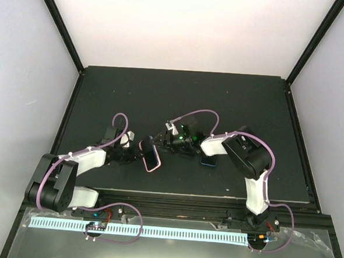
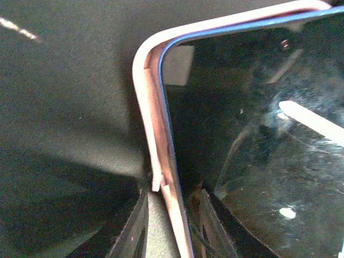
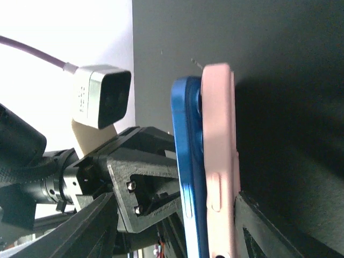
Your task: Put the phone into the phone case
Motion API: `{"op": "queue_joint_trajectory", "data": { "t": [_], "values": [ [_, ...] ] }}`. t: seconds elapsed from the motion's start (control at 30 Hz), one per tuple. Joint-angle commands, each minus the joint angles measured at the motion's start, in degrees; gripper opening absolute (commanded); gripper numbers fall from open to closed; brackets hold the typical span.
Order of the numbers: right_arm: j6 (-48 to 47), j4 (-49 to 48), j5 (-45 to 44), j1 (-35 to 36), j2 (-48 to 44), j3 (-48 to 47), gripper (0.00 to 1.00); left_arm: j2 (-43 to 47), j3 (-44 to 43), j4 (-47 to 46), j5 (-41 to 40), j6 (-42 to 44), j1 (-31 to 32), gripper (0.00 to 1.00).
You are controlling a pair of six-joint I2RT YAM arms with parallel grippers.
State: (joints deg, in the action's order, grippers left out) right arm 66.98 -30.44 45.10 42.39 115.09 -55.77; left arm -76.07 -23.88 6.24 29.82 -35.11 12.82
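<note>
The phone, blue-edged with a dark screen, sits partly in the pale pink phone case between both arms. My left gripper is partly open at their long edge. In the left wrist view the case rim and the phone screen run between the left gripper fingers. In the right wrist view the phone stands a little apart from the case at its far end. My right gripper is open around both, with one finger against the case's back and the other well clear.
A dark blue flat object lies on the black table under the right forearm. The left gripper's black finger and its white camera crowd the space beside the phone. White walls enclose the table.
</note>
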Motion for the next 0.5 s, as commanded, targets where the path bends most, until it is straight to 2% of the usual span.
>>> {"op": "queue_joint_trajectory", "data": {
  "t": [0.0, 0.27, 0.47],
  "values": [
    [-1.48, 0.45, 4.64, 2.07, -0.7, -0.63, 0.6, 1.1, 0.31, 5.19, -2.75, 1.83, 0.45, 0.29],
    [-3.43, 3.26, 6.64, 2.16, 0.95, -3.07, 0.54, 1.12, 0.84, 5.61, -2.93, 2.07, 0.45, 0.3],
    [-7.92, 10.17, 6.41, 2.47, 1.52, -5.98, 0.5, 2.32, 0.85, 5.34, -2.49, 1.5, 0.45, 0.32]
  ]
}}
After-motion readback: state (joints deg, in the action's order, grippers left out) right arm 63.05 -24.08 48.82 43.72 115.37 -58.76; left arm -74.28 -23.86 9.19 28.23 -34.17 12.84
